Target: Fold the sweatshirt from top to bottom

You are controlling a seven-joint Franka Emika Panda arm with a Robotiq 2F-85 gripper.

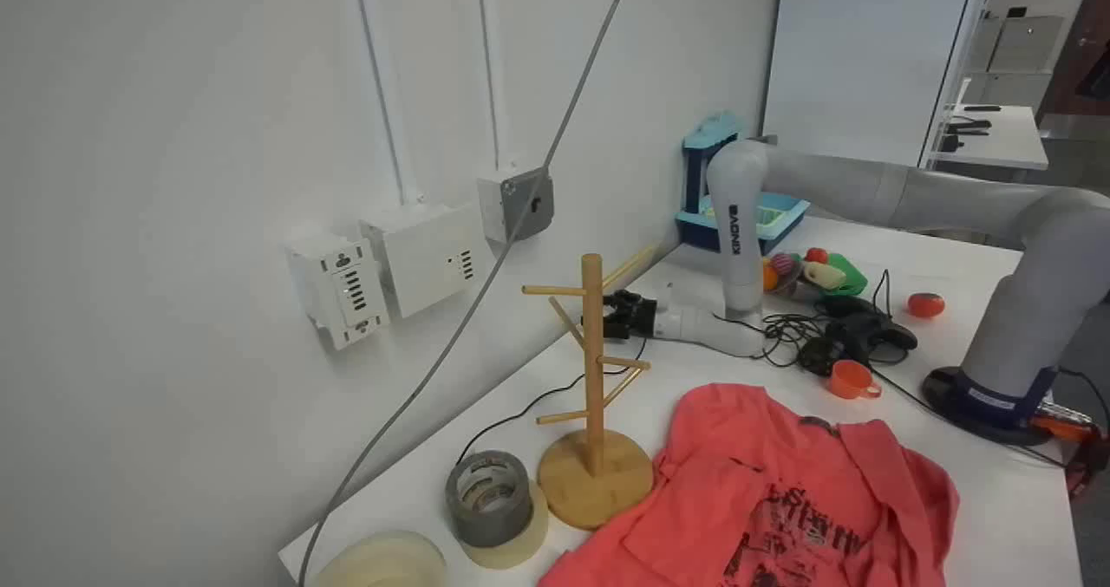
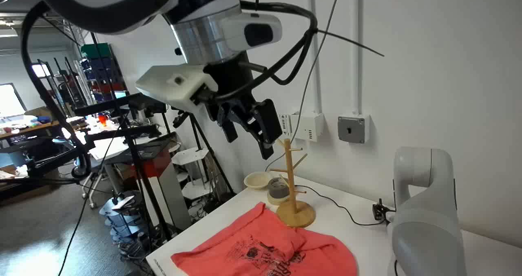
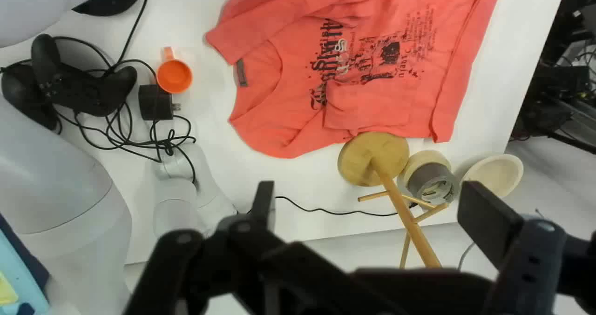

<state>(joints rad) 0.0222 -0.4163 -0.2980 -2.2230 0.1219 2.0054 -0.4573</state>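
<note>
My gripper (image 2: 249,142) hangs wide and empty above the white table (image 3: 207,101), top-to-bottom fold not yet made
I take this as the approach: next I should come down to the collar end (image 3: 260,73), pinch its edge and carry it over to the hem (image 3: 463,73); the sweatshirt (image 3: 356,61) lies front up on the table beside the mug tree (image 3: 356,161), coral-red and loosely creased, sleeves (image 3: 279,24) seemingly laid inward, one partly covering the dark lettering (image 3: 390,53)

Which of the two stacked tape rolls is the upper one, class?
The grey roll. It rests on the cream roll, which shows beneath it in both exterior views; their colours also set them apart.
</note>
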